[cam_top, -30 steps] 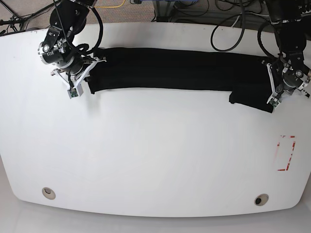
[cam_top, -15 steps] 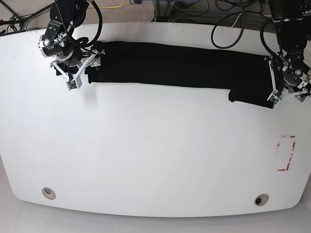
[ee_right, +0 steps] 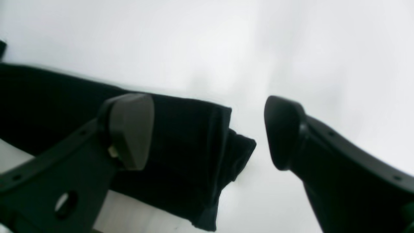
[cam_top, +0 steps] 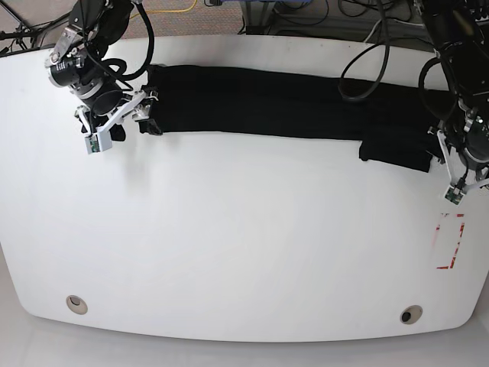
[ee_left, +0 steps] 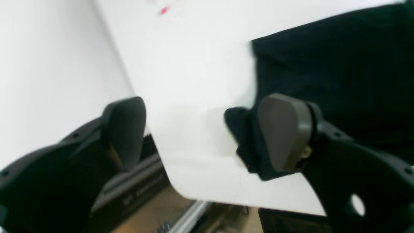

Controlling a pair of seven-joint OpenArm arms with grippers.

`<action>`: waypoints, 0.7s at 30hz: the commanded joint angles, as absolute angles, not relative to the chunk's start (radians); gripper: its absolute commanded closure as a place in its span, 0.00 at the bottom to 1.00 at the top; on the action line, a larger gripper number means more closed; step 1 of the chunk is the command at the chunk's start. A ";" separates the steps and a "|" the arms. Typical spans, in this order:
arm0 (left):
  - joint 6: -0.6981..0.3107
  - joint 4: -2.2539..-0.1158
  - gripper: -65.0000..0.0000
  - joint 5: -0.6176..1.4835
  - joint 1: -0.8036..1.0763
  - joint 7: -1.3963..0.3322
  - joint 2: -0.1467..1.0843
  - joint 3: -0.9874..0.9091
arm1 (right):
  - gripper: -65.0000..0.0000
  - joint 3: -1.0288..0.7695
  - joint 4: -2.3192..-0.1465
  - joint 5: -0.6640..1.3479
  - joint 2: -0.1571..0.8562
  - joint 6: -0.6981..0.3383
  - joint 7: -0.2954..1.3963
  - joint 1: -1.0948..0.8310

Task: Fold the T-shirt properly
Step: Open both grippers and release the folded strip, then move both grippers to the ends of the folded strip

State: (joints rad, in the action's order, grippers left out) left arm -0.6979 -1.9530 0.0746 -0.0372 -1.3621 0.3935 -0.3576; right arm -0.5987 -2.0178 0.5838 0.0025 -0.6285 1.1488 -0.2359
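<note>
My left gripper (ee_left: 207,136) and right gripper (ee_right: 207,132) are both spread, empty; the T-shirt (cam_top: 283,103) lies at 12 o'clock on the tabletop (cam_top: 244,245).

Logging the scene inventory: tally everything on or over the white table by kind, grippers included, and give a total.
T-shirt, black, folded into a long band: 1
Grippers, both open, holding nothing: 2, the left gripper and the right gripper
Red-outlined mark on the table: 1
Round holes near the front edge: 2, and
Total: 6

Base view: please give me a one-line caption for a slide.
Black T-shirt, folded into a long strip along the white table's far edge, both hands open at its ends.
</note>
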 commanded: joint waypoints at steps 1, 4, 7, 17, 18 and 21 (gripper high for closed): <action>-0.698 -1.959 0.24 0.077 -0.061 -1.357 0.404 -0.367 | 0.26 -0.596 -2.032 0.644 0.005 -0.633 1.124 -0.225; -0.698 -1.952 0.33 0.077 -0.058 -1.357 0.404 -0.366 | 0.35 -0.593 -2.031 0.670 -0.001 -0.633 1.124 -0.226; -0.698 -1.943 0.42 0.077 -0.025 -1.356 0.404 -0.369 | 0.50 -0.565 -2.020 0.667 -0.002 -0.633 1.121 -0.234; -0.698 -1.842 0.85 0.068 0.119 -1.244 0.410 -0.371 | 0.82 -0.493 -1.995 0.450 -0.025 -0.631 1.118 -0.263; -0.698 -1.828 0.87 0.054 0.134 -1.230 0.410 -0.371 | 0.81 -0.486 -1.995 0.421 -0.025 -0.631 1.113 -0.268; -0.698 -1.787 0.87 0.004 0.156 -1.198 0.410 -0.367 | 0.80 -0.461 -1.980 0.341 -0.025 -0.631 1.078 -0.277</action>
